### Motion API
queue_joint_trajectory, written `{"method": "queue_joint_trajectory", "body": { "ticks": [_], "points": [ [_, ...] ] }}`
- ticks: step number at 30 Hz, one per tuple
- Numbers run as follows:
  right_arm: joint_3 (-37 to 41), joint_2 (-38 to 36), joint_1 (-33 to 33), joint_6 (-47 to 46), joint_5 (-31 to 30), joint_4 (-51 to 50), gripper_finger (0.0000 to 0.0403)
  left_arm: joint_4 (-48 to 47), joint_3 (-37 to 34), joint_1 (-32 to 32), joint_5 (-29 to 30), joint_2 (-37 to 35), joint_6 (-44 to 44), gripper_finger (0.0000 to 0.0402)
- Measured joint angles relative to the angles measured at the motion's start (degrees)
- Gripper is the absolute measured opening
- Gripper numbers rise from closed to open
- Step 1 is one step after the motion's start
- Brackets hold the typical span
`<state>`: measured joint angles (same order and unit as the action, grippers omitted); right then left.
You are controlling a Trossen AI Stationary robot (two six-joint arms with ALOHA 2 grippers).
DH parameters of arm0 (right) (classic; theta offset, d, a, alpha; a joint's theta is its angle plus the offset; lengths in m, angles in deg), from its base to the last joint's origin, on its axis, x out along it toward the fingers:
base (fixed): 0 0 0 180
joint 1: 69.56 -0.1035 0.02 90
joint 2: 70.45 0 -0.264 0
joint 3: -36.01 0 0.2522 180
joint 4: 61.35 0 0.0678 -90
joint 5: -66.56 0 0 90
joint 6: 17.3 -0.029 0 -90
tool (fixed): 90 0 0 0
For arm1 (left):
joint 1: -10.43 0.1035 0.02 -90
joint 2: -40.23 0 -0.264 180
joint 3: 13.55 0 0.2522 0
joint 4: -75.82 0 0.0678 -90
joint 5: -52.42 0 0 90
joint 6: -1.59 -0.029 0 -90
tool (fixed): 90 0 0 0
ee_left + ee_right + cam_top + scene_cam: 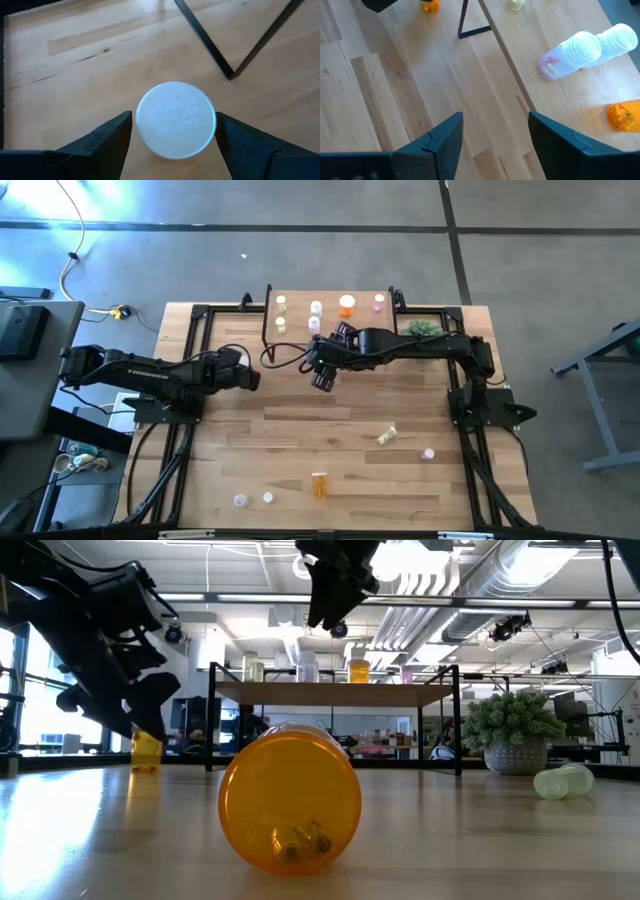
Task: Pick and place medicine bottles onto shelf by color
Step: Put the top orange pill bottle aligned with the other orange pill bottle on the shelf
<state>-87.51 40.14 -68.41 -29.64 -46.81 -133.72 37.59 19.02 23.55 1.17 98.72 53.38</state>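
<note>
Even, bright overhead lighting is recorded; glare is noted on the ceiling lights, and the near orange bottle is rendered slightly soft.

Two arms over a plank table, bottles on the shelf and scattered toward the near edge.

The shelf sits at the table's far edge with bottles on top, an orange bottle among them. The right gripper hangs just off the shelf's front edge; the left gripper is nearby. Another orange bottle lies near the near edge. A green plant stands beside the shelf.
</note>
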Motion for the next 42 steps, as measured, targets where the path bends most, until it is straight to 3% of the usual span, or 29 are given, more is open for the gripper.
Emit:
{"method": "queue_joint_trajectory", "body": {
  "ticks": [19, 31, 42],
  "points": [
    [0.00, 0.00, 0.00, 0.68, -0.02, 0.02, 0.0215, 0.40, 0.00, 0.38, -2.30, 0.16, -0.44, 0.0264],
    [0.00, 0.00, 0.00, 0.68, -0.02, 0.03, 0.0215, 0.36, 0.00, 0.38, -2.54, 0.14, -0.53, 0.0198],
    [0.00, 0.00, 0.00, 0.74, -0.02, 0.24, 0.0215, 0.46, 0.00, 0.36, -3.47, 0.07, -1.47, 0.0189]
  ]
}}
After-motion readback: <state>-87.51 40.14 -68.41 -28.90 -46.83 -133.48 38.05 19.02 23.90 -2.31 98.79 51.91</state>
